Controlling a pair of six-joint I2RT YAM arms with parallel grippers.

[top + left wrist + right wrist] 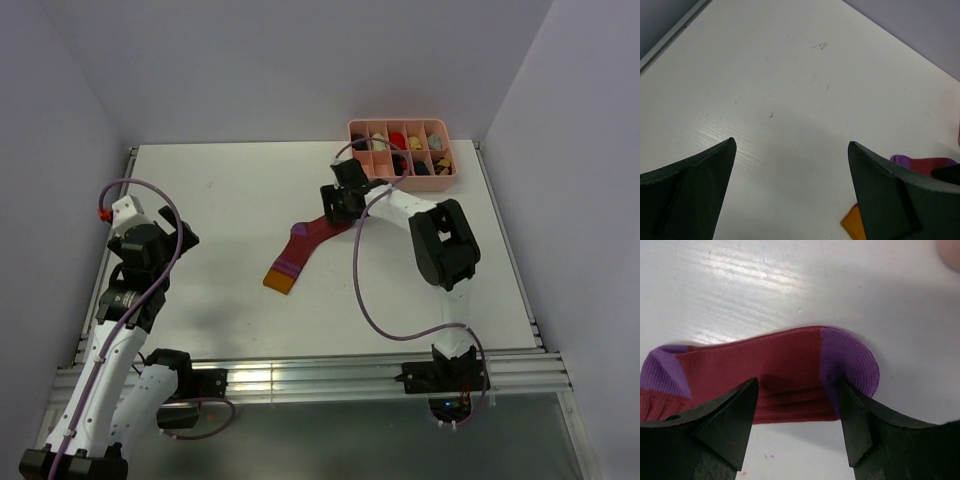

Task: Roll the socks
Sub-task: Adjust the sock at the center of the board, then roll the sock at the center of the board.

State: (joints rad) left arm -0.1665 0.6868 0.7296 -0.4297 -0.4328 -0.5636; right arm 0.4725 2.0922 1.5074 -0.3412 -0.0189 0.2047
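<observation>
my right fingers [720, 430] stand open astride the purple toe of the red knit sock [755, 365]; i should pinch low and square against the white table [790, 280]. my left fingers [685, 195] hang open.

Red sock [765, 372], purple toe, orange cuff.

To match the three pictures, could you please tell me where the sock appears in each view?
Top external: the red, purple and orange sock lies diagonally mid-table, with its far end at the right gripper.
Left wrist: bottom right corner, partly hidden by the left gripper.
Right wrist: centre of the picture, between the right gripper's open fingers.
Shared landmark: the white table under it.
</observation>
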